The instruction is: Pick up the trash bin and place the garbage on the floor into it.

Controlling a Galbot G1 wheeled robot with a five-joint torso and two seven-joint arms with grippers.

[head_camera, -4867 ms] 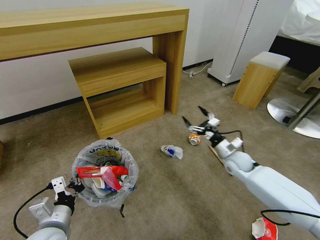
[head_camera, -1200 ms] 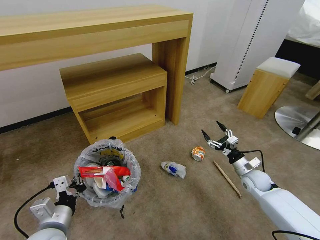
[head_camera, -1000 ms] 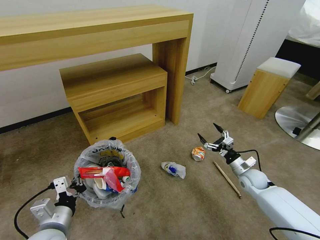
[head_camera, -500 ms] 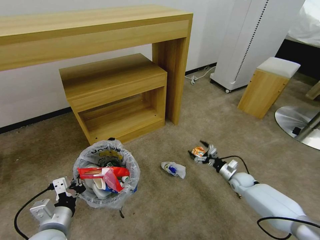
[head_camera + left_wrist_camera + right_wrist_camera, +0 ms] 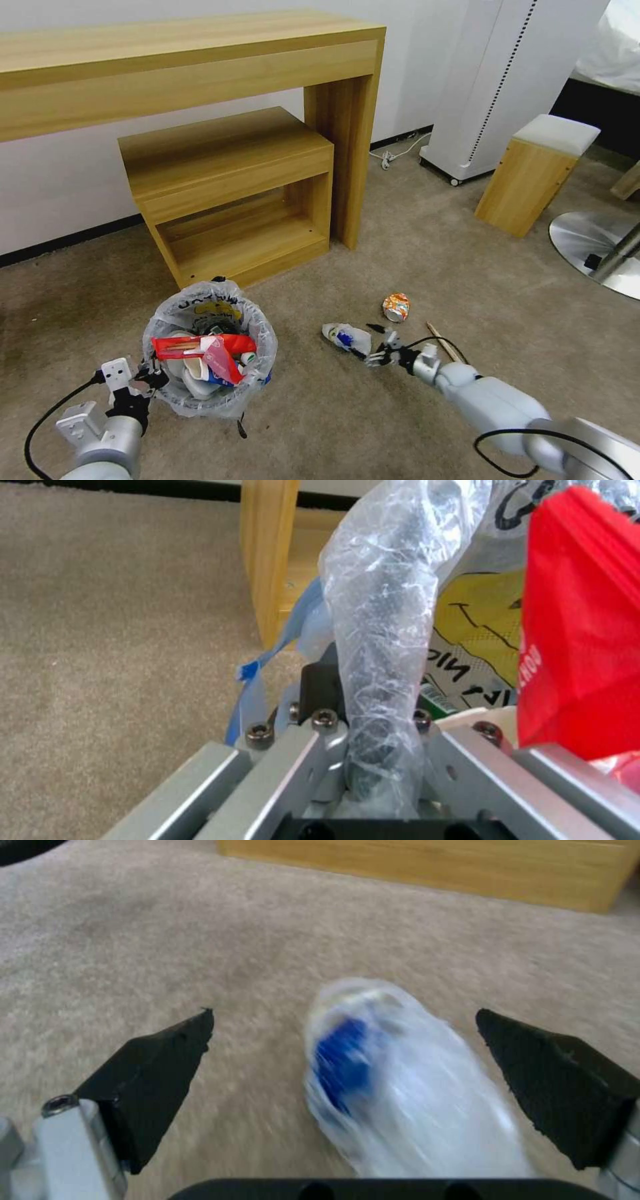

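The trash bin (image 5: 179, 393), lined with a clear printed bag, hangs just above the floor (image 5: 333, 427) at the lower left. It holds garbage such as a red wrapper (image 5: 220, 348). My left gripper (image 5: 152, 377) is shut on its bag-covered rim (image 5: 380, 670). Low over the carpet, my right gripper (image 5: 371, 343) is open. Its two black fingertips (image 5: 177, 1040) straddle a crumpled clear plastic bag with a blue patch (image 5: 400, 1090), also seen lying on the carpet (image 5: 348, 337). A crushed orange can (image 5: 396, 307) and a wooden stick (image 5: 445, 343) lie just right of it.
A wooden desk (image 5: 187, 60) with a low shelf unit (image 5: 233, 193) stands behind the bin. A white appliance (image 5: 507, 87), a wooden stool (image 5: 533, 173) and a metal chair base (image 5: 600, 253) stand at the right.
My right arm has swung from beside the orange can down and left to the crumpled plastic bag, gripper still open. The left gripper keeps hold of the bin.
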